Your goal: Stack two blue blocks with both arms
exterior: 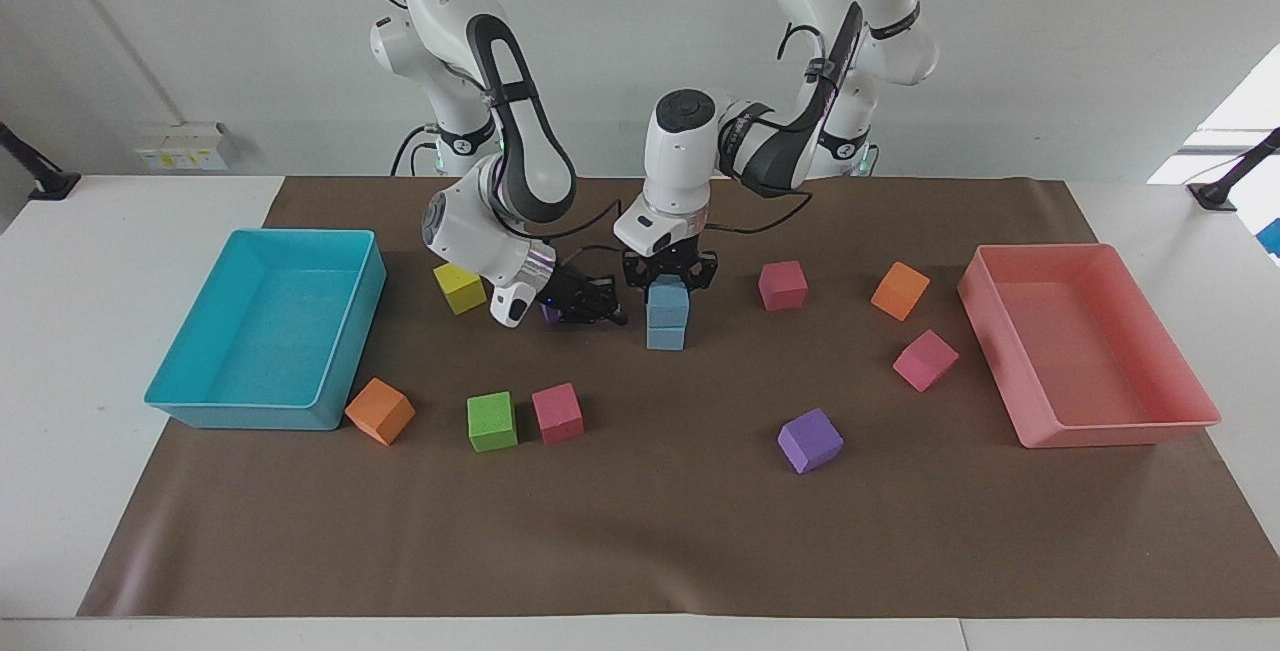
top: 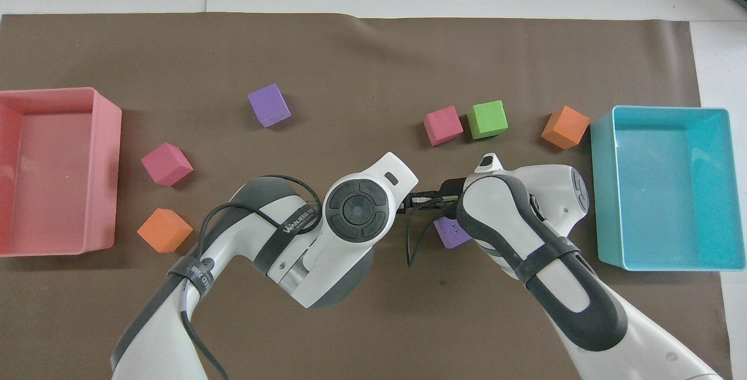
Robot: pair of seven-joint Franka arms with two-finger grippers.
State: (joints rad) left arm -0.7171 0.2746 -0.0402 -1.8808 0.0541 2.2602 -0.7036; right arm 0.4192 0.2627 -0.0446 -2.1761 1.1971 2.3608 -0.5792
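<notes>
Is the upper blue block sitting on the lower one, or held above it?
Sitting on it: in the facing view the upper blue block rests squarely on the lower blue block, no gap visible, with the left pincer around its top.

In the overhead view the blue blocks (exterior: 667,318) are hidden beneath the left arm's wrist. A purple cube (top: 452,232) is partly covered by the right arm.
</notes>
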